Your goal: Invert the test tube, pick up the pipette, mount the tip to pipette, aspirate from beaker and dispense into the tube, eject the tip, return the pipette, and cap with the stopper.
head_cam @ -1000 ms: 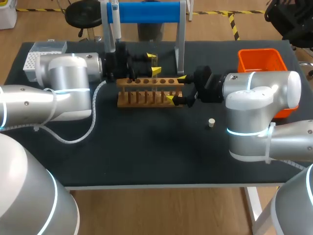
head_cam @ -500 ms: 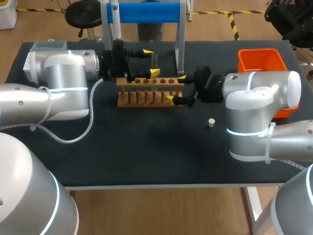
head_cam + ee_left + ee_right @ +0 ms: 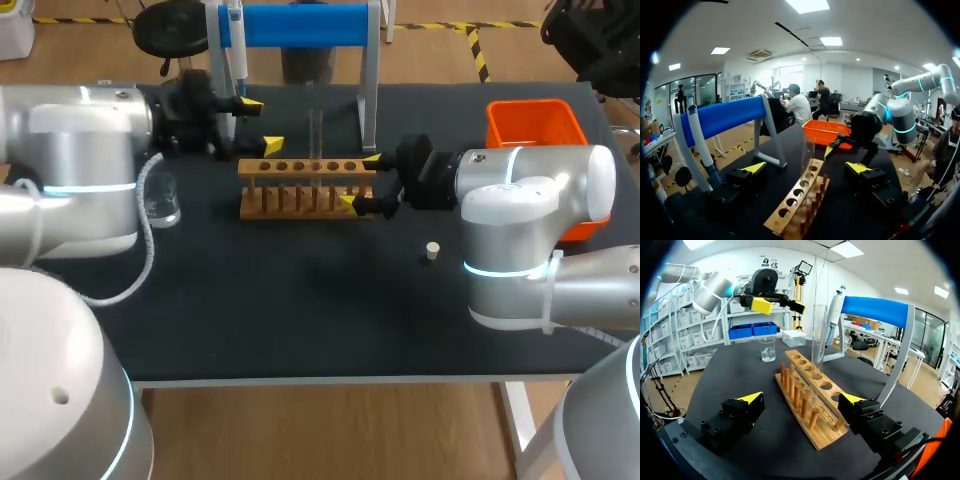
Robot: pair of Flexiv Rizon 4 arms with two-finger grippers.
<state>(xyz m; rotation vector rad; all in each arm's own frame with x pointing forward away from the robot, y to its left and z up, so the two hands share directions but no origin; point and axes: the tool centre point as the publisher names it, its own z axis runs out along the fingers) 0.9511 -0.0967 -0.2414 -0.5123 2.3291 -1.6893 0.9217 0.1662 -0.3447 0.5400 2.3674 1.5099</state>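
we see the clear test tube (image 3: 316, 138) standing upright in one of the middle holes of the wooden rack (image 3: 300, 190), near the middle of the table (image 3: 300, 310), and nothing touches it. our left gripper (image 3: 261, 125) is behind the rack's left end, close to the left post of the blue-barred stand (image 3: 300, 25), with its jaws spread wide and nothing between them. from the left wrist the test tube (image 3: 807, 155) rises out of the rack (image 3: 796, 200) ahead of the left gripper (image 3: 806, 168), apart from both yellow tips. our right gripper (image 3: 360, 181) sits at the rack's right end with its jaws also wide apart. one tip is at the back edge and one at the front edge, and the end of the rack lies between them. from the right wrist the rack (image 3: 807, 405) runs away from the right gripper (image 3: 801, 398), and we see a gap between the wood and each finger, so it grips nothing. the test tube (image 3: 818, 340) stands partway along the row of holes. the pipette (image 3: 237, 45) hangs on the stand's left side, and in the right wrist view the pipette (image 3: 832, 315) shows just behind the tube. the beaker (image 3: 165, 202) is on the table left of the rack, beside our left arm, and the right wrist view shows the beaker (image 3: 768, 349) beyond the rack's far end. the small pale stopper (image 3: 432, 250) lies alone in front of our right arm, well apart from the rack. an orange bin (image 3: 535, 125) sits at the back right of the table.
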